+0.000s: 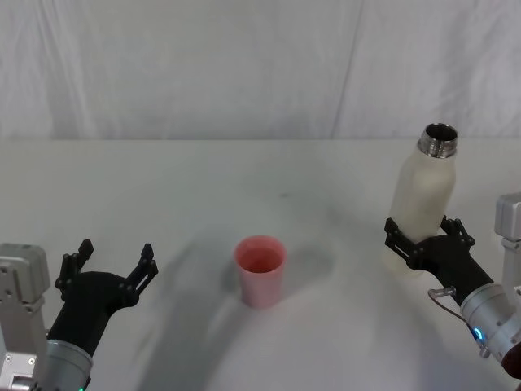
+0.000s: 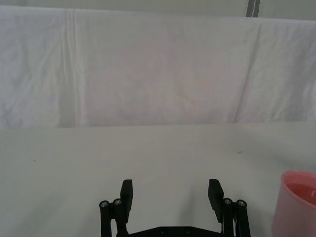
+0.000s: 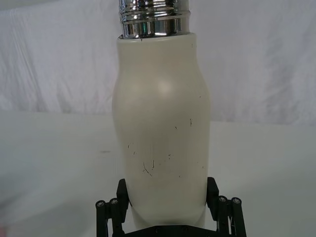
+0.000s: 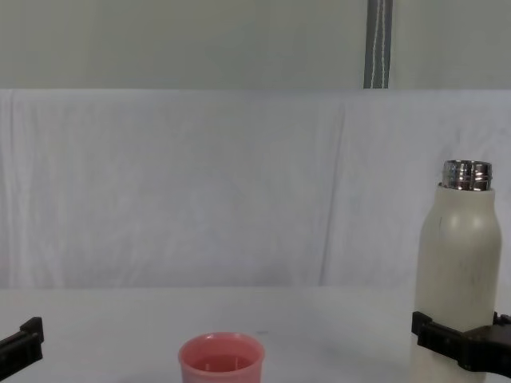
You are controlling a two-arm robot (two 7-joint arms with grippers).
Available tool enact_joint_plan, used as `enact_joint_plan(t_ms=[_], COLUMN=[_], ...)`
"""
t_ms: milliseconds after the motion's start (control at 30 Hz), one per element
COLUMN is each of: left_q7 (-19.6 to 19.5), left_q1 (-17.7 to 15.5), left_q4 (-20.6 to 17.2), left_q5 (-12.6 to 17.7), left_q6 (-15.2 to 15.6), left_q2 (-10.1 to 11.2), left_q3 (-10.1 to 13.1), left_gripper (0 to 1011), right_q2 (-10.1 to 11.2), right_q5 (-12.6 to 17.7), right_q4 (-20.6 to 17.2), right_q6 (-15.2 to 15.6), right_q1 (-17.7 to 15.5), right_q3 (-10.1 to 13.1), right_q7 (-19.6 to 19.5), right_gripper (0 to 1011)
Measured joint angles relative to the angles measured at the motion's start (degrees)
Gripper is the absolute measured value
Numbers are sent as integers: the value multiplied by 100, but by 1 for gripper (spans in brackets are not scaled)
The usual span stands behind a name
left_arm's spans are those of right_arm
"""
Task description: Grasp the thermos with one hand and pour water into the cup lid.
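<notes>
White worktop against a draped white cloth backdrop. The thermos stands upright on the right side, cap off, steel neck bare; the right end effector grips its lower body, one finger pressed on each flank. The cup lid, pink and upright, sits at centre, well apart from the thermos. The left end effector rests low on the left with fingers spread wide, holding nothing, the cup lid off to its side
</notes>
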Motion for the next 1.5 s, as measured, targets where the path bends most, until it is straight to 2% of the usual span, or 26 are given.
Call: enact_joint_plan(t_ms=[800, 1200, 1500], left_q7=[0, 0, 0], left_q1=[0, 0, 0], left_q4=[0, 0, 0], left_q5=[0, 0, 0], left_q6=[0, 0, 0], left_q2=[0, 0, 0], left_q3=[0, 0, 0], left_gripper=[1001, 1001, 1001], right_q2=[41, 251, 503], right_q5=[-49, -662, -1479], right_q4=[-49, -407, -757], right_q6=[1, 103, 245], right_q1=[0, -2, -1], right_q3=[-27, -180, -334], right_q7=[5, -126, -257], right_gripper=[955, 955, 955])
